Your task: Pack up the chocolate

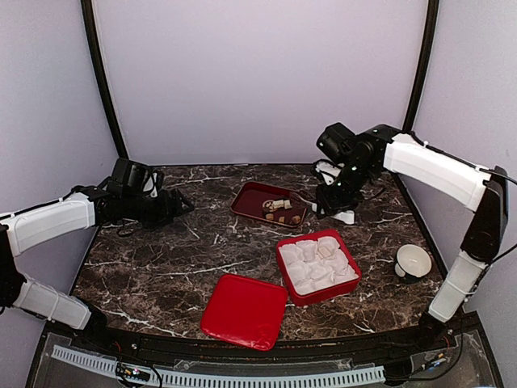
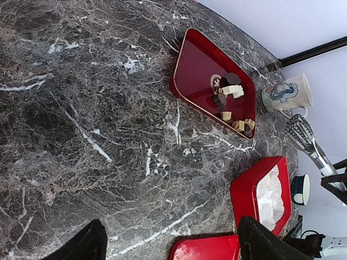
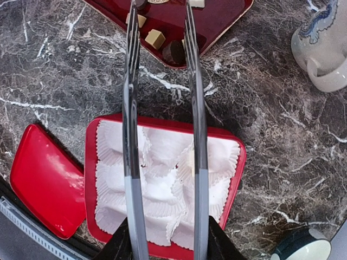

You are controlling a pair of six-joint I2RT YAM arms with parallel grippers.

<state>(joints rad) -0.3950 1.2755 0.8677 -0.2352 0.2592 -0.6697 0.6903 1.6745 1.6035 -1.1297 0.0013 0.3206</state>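
Your left gripper (image 1: 184, 207) has open marble (image 1: 161, 259) up to the tray (image 1: 252, 196). On the right, the mug (image 3: 325, 43) stands near the tray's corner with the tongs (image 2: 303, 135) hanging beside it. The box (image 1: 323, 296) and lid (image 1: 245, 311) block the near middle.

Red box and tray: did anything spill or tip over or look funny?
Nothing looks wrong. One chocolate sits in a paper cup and the rest inside the tray, none on the table. The paper cups sit in the red box, and its lid lies flat beside it. The right gripper holds tongs.
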